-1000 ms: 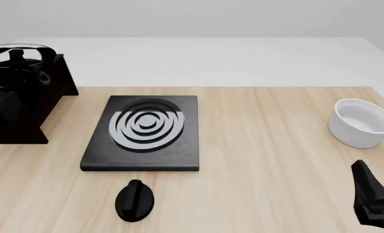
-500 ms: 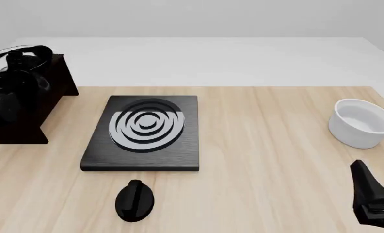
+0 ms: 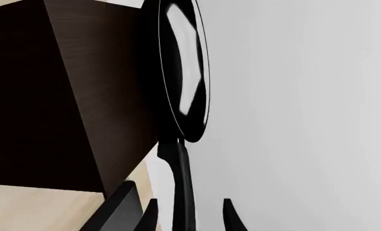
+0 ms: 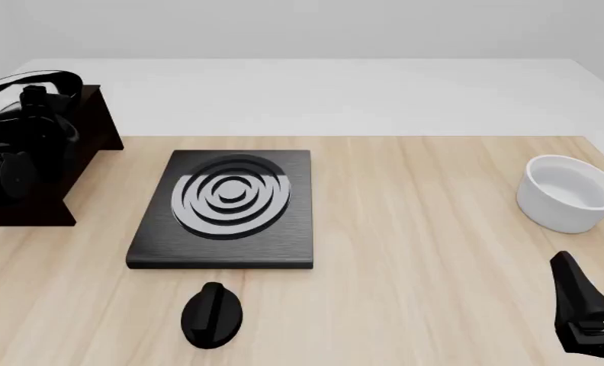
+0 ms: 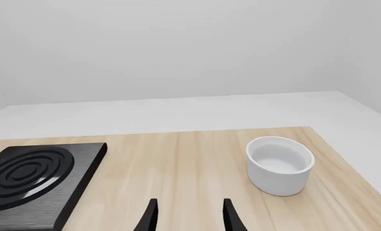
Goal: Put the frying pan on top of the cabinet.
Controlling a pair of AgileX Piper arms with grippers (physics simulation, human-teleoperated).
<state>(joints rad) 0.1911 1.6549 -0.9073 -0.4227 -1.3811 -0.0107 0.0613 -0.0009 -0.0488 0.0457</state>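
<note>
On the cabinet (image 4: 48, 164) top, frying pan (image 3: 187, 72) rests, left gripper (image 3: 185, 214) open around its thin handle. Rigid, glossy, likely slippery and pan-heavy; grip handle firmly. Right gripper (image 5: 187, 211) parted, holding nothing.

No readable text, label, brand, number or sign anywhere.

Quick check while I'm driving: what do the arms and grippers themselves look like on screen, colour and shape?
Both are plain glossy black, with no markings, cables or sleeves visible. The left gripper shows two thin curved finger tips. The right gripper shows the same pair of slim black prongs; in the front view the right arm is an angular black wedge-shaped body.
</note>
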